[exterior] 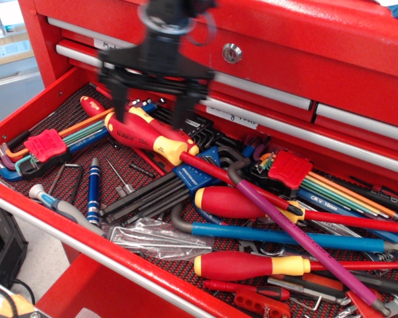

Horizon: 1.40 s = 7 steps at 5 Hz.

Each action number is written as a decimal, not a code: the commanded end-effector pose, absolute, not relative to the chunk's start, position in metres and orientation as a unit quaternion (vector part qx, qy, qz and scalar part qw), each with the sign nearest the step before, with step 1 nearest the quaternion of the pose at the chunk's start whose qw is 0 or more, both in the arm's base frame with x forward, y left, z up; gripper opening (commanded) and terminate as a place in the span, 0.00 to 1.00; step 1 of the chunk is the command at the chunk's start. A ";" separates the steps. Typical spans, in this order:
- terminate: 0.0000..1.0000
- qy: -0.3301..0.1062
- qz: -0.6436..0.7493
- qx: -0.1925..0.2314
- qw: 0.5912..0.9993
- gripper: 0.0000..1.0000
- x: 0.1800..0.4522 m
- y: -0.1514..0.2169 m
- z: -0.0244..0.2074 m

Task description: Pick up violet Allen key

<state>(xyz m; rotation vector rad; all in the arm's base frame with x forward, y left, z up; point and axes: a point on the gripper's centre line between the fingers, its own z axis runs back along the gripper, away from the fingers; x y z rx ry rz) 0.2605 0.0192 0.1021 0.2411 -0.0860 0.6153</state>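
Note:
The violet Allen key (306, 242) lies in the open red tool drawer (26, 109), running diagonally from its dark grey bent end near the drawer's middle down to the lower right. It rests on top of screwdrivers and the blue key. My gripper (149, 105) is black and motion-blurred. It hangs open above the big red-and-yellow screwdriver (149, 136) at the drawer's upper left, well left of and above the violet key. It holds nothing.
A thick blue-shafted L-key (285, 236) lies under the violet one. Rainbow key sets in red holders sit at the left (45, 146) and right (290, 167). More red-and-yellow screwdrivers (245, 265), black hex keys (149, 192) and a blue pen tool (93, 189) crowd the drawer. The cabinet front (285, 59) rises behind.

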 end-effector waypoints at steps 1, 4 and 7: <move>0.00 -0.061 0.426 0.100 0.897 1.00 0.267 -0.059 0.109; 0.00 -0.084 0.439 0.021 0.894 1.00 0.270 -0.094 0.056; 0.00 -0.089 0.445 -0.049 0.890 1.00 0.266 -0.112 0.017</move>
